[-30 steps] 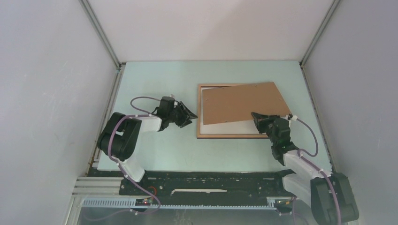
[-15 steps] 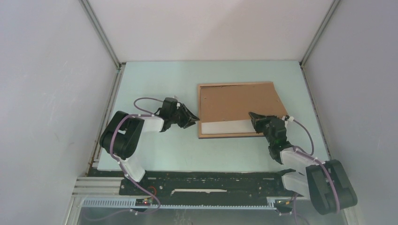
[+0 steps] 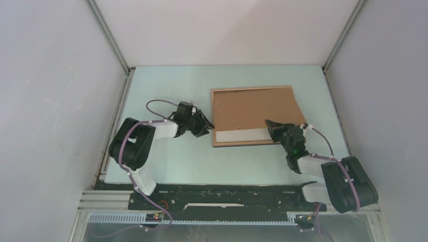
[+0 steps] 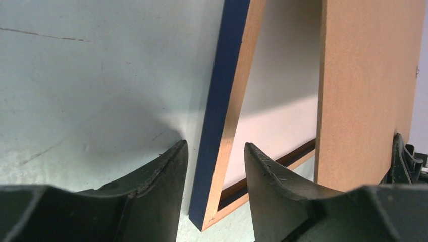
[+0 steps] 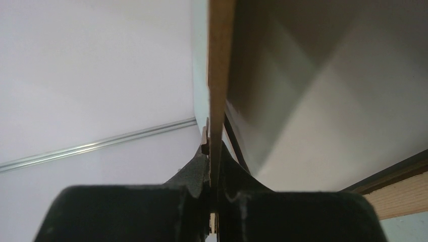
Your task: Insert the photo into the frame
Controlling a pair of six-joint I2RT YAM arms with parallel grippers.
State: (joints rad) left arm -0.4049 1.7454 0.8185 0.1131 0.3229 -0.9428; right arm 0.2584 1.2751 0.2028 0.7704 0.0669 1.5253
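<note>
Brown backing board (image 3: 252, 108), which a second ago lay skewed with its far right corner overhanging, now sits square over the frame (image 3: 212, 116), its sides in line with the rim. The right gripper (image 3: 270, 125) is clamped on the board's near edge and tilts it up slightly, so the board is not yet down. A white strip, the back of the photo (image 3: 239, 135), shows along the near side of the opening, so the photo is already lying in the frame, face down. What remains, by my reading, is closing the back.

The left gripper (image 3: 206, 122) is half spread astride the frame's left edge, near the corner. In the wrist view its fingers (image 4: 166, 171) seem to stand just clear of the navy side, though contact is hard to judge. The photo's printed face is hidden. Whether the board's far edge sits inside the recess cannot be told.
</note>
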